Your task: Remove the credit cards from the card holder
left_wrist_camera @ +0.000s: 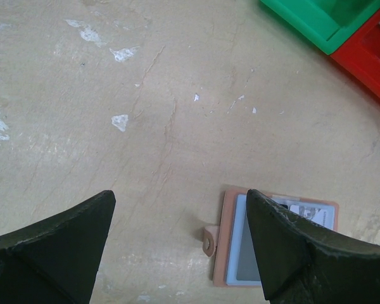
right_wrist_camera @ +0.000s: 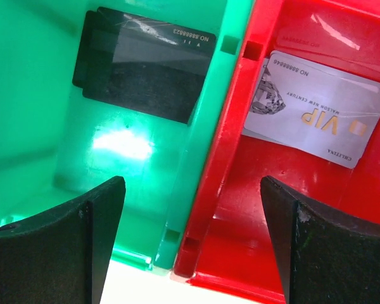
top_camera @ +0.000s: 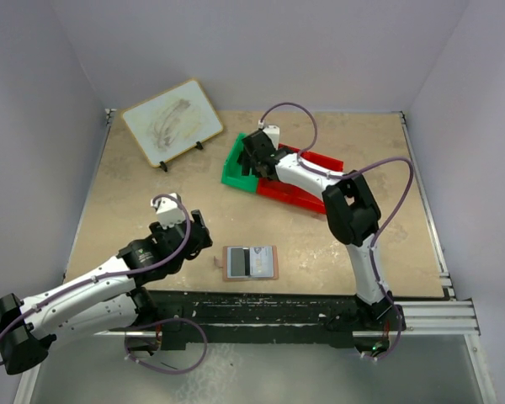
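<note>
- Card holder (top_camera: 251, 263) in sight, lying opened flat on the tabletop (top_camera: 151, 194), just off the right finger of my left gripper (left_wrist_camera: 178, 196) and low beside it.
- Left gripper's jaws stand wide apart with nothing between them, only bare tabletop.
- Right gripper (right_wrist_camera: 193, 183) is well away from the holder. It hangs over the seam between the green bin (right_wrist_camera: 44, 126) and the red bin (right_wrist_camera: 240, 240), jaws also spread, holding nothing.
- A dark card (right_wrist_camera: 145, 69) lies in the green bin ahead of that gripper, and a silver VIP card (right_wrist_camera: 316, 107) lies in the red one.
- Long axis of the opened holder runs crosswise, out from my left gripper toward the right arm's side. The little snap tab (left_wrist_camera: 208, 240) pokes out of the end nearest my left gripper, inner panels facing up.
- The far half shows a pale printed card (left_wrist_camera: 304, 212), which I'd judge is one left to pull.
- Handling, as I read it: thin soft leather, very light, and likely to skate on this smooth top or fold shut if nudged at the spine.
- The card itself should be stiff, slick and thin, so there is little to bite on.
- Best hold, I reckon: pin the tab-side half down with one gripper, then pinch the card's exposed edge and draw it out along its pocket.
</note>
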Controlling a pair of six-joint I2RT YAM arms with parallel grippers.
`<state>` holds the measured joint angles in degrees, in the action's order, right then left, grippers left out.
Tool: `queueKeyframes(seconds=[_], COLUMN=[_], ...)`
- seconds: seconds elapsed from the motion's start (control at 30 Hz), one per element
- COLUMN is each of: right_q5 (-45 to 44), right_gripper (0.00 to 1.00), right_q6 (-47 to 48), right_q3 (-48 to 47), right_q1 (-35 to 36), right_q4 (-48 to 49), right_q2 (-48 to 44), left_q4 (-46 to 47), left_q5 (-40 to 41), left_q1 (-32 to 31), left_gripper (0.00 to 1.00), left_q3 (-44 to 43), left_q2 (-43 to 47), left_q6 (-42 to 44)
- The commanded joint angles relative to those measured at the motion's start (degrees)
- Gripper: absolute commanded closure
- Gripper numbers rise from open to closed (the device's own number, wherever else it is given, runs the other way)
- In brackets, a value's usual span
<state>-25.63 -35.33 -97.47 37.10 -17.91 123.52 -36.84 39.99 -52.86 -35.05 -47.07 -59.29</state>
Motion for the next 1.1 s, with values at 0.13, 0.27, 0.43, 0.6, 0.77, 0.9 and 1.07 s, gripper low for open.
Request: queueKeyframes(seconds=[0.13, 0.27, 0.43, 0.6, 0.77, 0.9, 1.07], right_q5=[-0.04, 0.72, 1.72, 3.06, 4.47, 5.29, 7.27], right_gripper=[0.09, 0.09, 0.09, 0.09, 0.09, 0.09, 0.09], right_q6=[1.92, 2.3, 2.98, 2.95, 3.88, 5.02, 8.04], right_q3=[-2.35, -1.38, 0.31, 2.27, 3.02, 6.41, 10.91], right_q1=[2.11, 2.41, 2.45, 2.45, 2.64, 3.39, 4.3], right_q4=[-1.41, -1.6, -1.42, 0.41, 1.21, 2.56, 5.24], right_q2=[0.03, -0.6, -2.0, -3.81, -3.79, -5.59, -9.27], left_q4=[3.45, 2.79, 2.71, 2.95, 2.16, 1.73, 2.26], left_q5=[0.53, 0.23, 0.18, -0.15, -0.44, -0.31, -1.31], left_q1=[0.3, 0.3, 0.3, 0.3, 0.3, 0.3, 0.3], left_gripper=[0.18, 0.18, 0.18, 0.18, 0.19, 0.19, 0.19], left_q3=[-1.0, -0.71, -0.24, -0.46, -0.34, 0.5, 1.21], left_q2=[0.8, 1.23, 1.71, 0.97, 1.89, 3.21, 2.94], left_q6=[1.09, 0.71, 1.0, 0.83, -0.15, -0.88, -1.36])
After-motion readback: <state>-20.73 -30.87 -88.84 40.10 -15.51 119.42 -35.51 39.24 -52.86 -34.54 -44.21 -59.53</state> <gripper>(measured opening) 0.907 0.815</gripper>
